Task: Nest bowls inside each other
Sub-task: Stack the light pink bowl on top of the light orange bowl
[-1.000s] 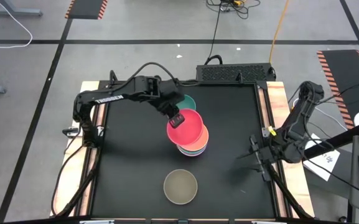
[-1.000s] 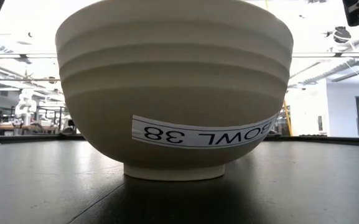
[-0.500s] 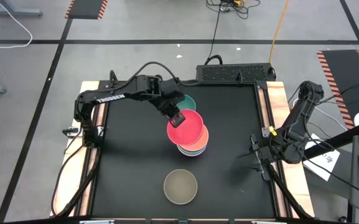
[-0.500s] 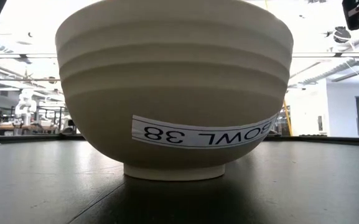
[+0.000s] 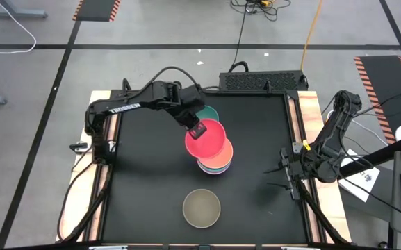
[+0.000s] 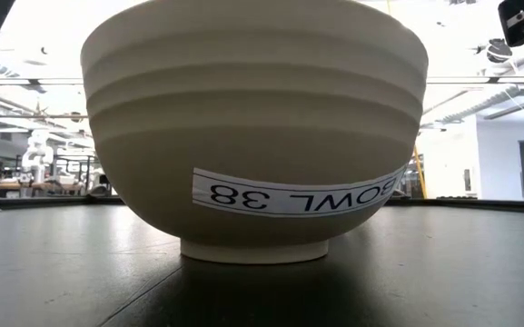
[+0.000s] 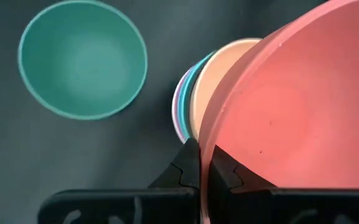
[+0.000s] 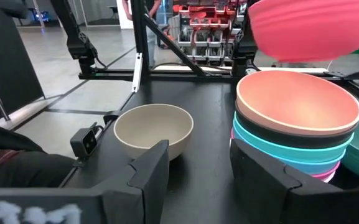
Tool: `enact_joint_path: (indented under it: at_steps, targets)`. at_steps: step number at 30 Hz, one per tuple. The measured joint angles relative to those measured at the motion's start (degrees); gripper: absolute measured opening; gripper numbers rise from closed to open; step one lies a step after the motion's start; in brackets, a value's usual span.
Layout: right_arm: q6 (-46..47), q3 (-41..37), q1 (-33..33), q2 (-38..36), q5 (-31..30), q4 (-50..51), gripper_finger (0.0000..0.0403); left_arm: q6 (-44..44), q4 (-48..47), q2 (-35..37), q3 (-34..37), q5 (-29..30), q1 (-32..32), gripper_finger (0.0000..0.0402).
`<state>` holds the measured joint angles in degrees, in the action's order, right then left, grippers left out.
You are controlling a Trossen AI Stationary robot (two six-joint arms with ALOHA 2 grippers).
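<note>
Pinching the rim of the red-pink bowl [image 5: 206, 139], the left claw [image 7: 199, 163] has carried it slightly up-desk since a second ago, above the peach-topped stack [image 5: 216, 159] (teal bowl [image 7: 83, 59] beside). Right claw [image 8: 195, 163] waits spread at the desk's [image 5: 256, 132] right edge; only the low view shows the olive-grey bowl's [image 6: 252, 127] "BOWL 38" label [image 6: 293, 195].

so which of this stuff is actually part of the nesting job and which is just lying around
Part of the job:
- red-pink bowl, held by the left gripper above the stack
- stack of nested bowls, peach-orange on top
- teal bowl
- olive-grey bowl

Just lying about:
- black power strip at the table's far edge
- right gripper, waiting open
</note>
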<state>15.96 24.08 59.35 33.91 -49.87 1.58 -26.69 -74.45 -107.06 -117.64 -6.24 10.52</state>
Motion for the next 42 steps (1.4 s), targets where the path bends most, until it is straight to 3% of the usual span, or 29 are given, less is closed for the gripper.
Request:
enact_joint_path:
  at_steps: [5, 9, 14, 42]
  targets:
    - [-0.3, 0.0, 0.0, 0.1, 0.0, 0.0, 0.0164, 1.8, -3.9, -8.2, -9.0, -1.7, -0.9, 0.0000]
    - [-0.2, 0.0, 0.0, 0.2, 0.1, 0.0, 0.0164, 3.1, -12.9, -14.6, -17.5, -0.7, -0.2, 0.0000]
    - [1.2, 0.0, 0.0, 0.6, 0.4, 1.1, 0.0164, 2.6, -15.7, -15.5, -16.5, 0.7, 0.3, 0.0000]
    - [1.7, 0.1, 0.0, 0.9, 0.4, 3.1, 0.0164, 5.6, -8.6, -19.8, -17.3, 0.1, -2.8, 0.0000]
